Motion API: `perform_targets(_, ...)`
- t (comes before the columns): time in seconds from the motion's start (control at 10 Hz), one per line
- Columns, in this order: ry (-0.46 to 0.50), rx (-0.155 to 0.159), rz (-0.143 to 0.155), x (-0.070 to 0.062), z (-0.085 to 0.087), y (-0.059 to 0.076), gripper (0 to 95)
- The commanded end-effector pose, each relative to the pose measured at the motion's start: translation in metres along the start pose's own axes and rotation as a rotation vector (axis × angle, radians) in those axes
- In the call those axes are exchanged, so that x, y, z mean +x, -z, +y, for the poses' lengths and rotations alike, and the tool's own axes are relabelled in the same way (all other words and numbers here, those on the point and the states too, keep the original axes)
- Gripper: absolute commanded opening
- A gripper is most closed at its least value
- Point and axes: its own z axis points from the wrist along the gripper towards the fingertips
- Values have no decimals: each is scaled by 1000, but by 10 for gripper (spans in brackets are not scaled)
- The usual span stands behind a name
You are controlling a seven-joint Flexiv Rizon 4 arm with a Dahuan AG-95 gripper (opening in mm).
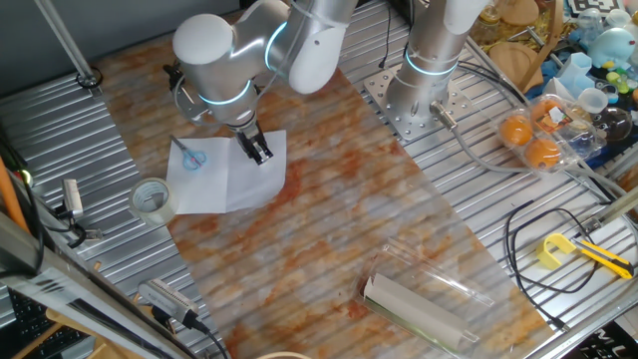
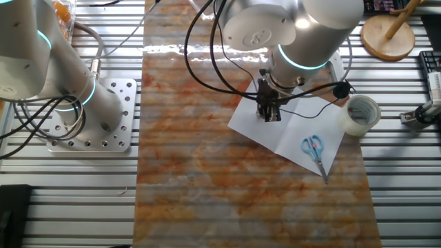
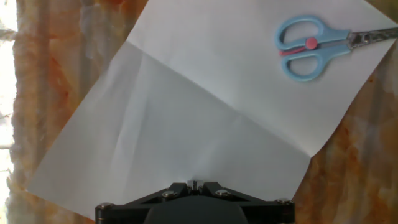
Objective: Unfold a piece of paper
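One fixed view shows the piece of paper (image 1: 227, 172) lying opened out on the marbled mat (image 1: 399, 219) beside a tape roll (image 1: 152, 199), with the gripper (image 1: 257, 148) over one half, to the side of its middle crease, so I judge the best finish is lifting straight up without dragging the sheet. Opposite fixed view has blue-handled scissors (image 2: 313, 149) resting on one corner, a useful weight. Hand view shows the fingers pressed together holding nothing, and no writing or brand is readable anywhere.
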Motion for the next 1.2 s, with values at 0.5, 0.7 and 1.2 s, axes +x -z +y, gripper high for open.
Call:
perform_targets(0.5, 24, 1, 5, 3, -12, -1, 0)
perform_targets(0.7, 30, 1, 7, 5, -15, -1, 0)
perform_targets(1.2, 29, 0, 7, 6, -16, -11, 0)
